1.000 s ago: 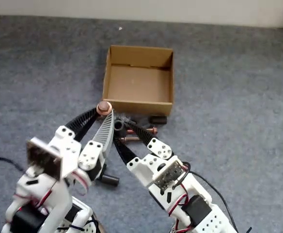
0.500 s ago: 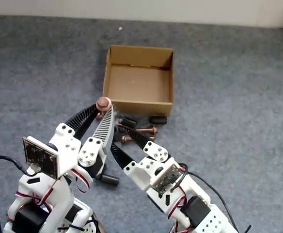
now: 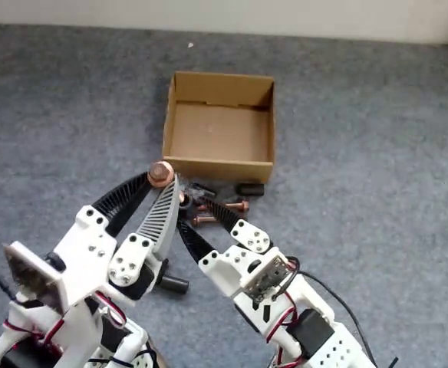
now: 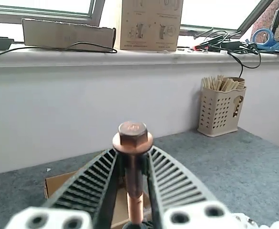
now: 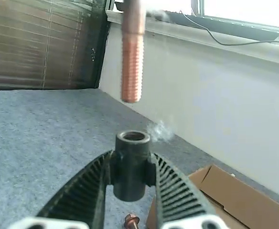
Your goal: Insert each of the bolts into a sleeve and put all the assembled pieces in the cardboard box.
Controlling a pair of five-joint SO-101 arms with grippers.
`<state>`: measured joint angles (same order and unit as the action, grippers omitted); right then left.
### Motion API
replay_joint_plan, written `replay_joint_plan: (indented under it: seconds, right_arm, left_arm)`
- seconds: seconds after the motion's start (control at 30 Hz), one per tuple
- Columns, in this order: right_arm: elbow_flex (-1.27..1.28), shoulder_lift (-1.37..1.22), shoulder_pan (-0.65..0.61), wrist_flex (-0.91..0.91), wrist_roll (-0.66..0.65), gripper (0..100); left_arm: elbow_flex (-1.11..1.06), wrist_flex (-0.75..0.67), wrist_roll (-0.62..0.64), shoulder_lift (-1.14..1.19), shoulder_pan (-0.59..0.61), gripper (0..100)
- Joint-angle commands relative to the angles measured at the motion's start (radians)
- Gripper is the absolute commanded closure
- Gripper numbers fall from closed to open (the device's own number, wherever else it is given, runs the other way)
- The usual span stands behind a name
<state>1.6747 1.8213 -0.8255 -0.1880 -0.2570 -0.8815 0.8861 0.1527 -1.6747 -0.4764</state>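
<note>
Copper bolt (image 4: pixel 133 139) upright in left tool (image 4: pixel 133 160), above sleeve (image 5: pixel 131 167) in right tool (image 5: pixel 131 161)

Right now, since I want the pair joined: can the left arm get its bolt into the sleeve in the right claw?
Likely yes: the bolt hangs thread-down above the sleeve, held upright, bore open, in the right claw, with nothing between them. Depth alignment is unclear.

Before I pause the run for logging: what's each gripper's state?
Left gripper: shut on a copper bolt.
Right gripper: shut on a black sleeve.
</note>
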Motion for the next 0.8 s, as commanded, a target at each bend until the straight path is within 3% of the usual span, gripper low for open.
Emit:
replay_joint_plan:
  seconds: [0.0, 0.67, 0.77]
  right_arm:
    - [0.102, 0.013, 0.010, 0.027, 0.048, 99.4]
    - [0.097, 0.013, 0.010, 0.027, 0.052, 99.4]
    - [0.102, 0.013, 0.010, 0.027, 0.052, 99.4]
  left_arm:
    - [0.028, 0.008, 0.006, 0.007, 0.008, 99]
    - [-0.162, -0.038, -0.026, 0.008, 0.008, 99]
    - [-0.170, -0.037, -0.071, 0.008, 0.008, 94]
